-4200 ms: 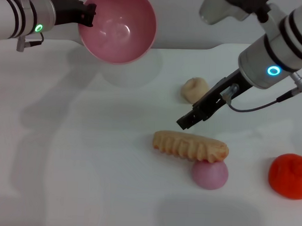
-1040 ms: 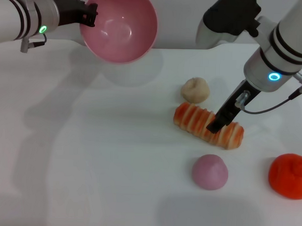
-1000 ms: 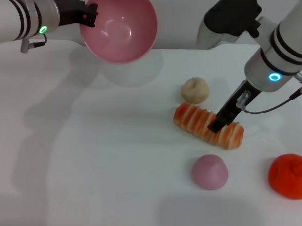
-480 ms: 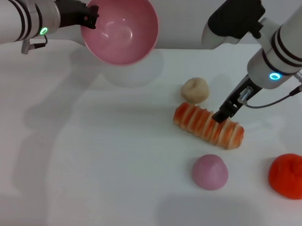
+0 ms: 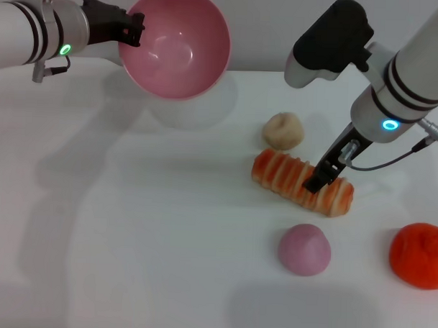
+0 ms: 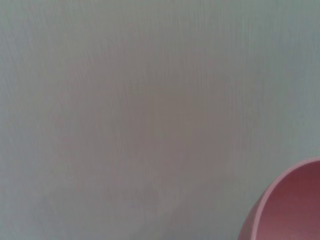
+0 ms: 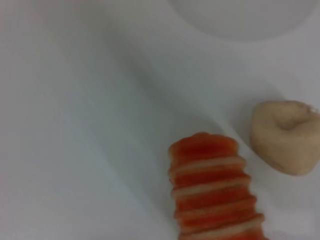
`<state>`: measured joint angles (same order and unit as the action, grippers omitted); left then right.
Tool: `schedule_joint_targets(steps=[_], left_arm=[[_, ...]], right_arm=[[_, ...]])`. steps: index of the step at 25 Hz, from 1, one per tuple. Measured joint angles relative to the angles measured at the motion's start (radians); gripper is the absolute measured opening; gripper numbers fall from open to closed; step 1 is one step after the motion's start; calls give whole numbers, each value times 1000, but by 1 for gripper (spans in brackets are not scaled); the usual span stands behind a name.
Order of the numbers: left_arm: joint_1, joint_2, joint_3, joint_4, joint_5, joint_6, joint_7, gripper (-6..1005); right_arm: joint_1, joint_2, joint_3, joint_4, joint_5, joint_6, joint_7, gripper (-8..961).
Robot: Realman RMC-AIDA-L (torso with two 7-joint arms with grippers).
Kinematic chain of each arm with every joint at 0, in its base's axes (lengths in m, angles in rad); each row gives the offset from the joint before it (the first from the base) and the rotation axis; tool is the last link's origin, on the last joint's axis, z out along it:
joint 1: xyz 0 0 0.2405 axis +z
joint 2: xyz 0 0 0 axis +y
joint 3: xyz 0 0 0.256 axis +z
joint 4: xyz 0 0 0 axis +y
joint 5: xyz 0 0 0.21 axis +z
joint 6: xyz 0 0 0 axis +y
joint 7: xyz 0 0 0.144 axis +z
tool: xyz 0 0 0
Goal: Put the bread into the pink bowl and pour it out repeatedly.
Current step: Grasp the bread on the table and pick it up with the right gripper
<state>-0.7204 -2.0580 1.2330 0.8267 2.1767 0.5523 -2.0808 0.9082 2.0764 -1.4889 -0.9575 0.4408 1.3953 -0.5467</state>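
The right gripper (image 5: 315,183) is down on the bread (image 5: 302,183) at centre right of the head view, its dark tip pressed onto the loaf's middle; whether its jaws are spread or closed around the loaf cannot be told from these pictures. The striped loaf lies flat on the white worktop (image 5: 166,241), just below a small round beige bun (image 5: 283,130) and above a pink dome-shaped lump (image 5: 304,248); an orange-red lump (image 5: 419,254) sits at the right edge. The right wrist view shows the loaf's orange and cream ridges close up, with the bun just beside its end.

At upper left, the left gripper (image 5: 130,28) clamps the rim of the pink bowl (image 5: 176,41), holding it lifted off the worktop and tipped so that its empty inside faces the camera. The left wrist view shows only a sliver of pink rim against the bare surface.

As things lie, the bread is out of the bowl and well apart from it. This round of the task appears to be at the pick-up: the loaf is not yet lifted, and carrying it to the bowl, dropping it in and pouring it out all remain.
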Motion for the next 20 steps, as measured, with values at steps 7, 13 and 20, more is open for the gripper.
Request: schedule_joint_targets(steps=[7, 13, 20], left_arm=[[4, 0, 0, -2, 0, 0, 0, 42], [4, 0, 3, -3, 0, 0, 0, 42], [2, 0, 21, -3, -1, -1, 1, 42]], right_arm=[[1, 1, -17, 36, 8, -37, -2, 631], [6, 1, -28, 86, 10, -74, -5, 631], [12, 1, -30, 130, 14, -115, -12, 630]])
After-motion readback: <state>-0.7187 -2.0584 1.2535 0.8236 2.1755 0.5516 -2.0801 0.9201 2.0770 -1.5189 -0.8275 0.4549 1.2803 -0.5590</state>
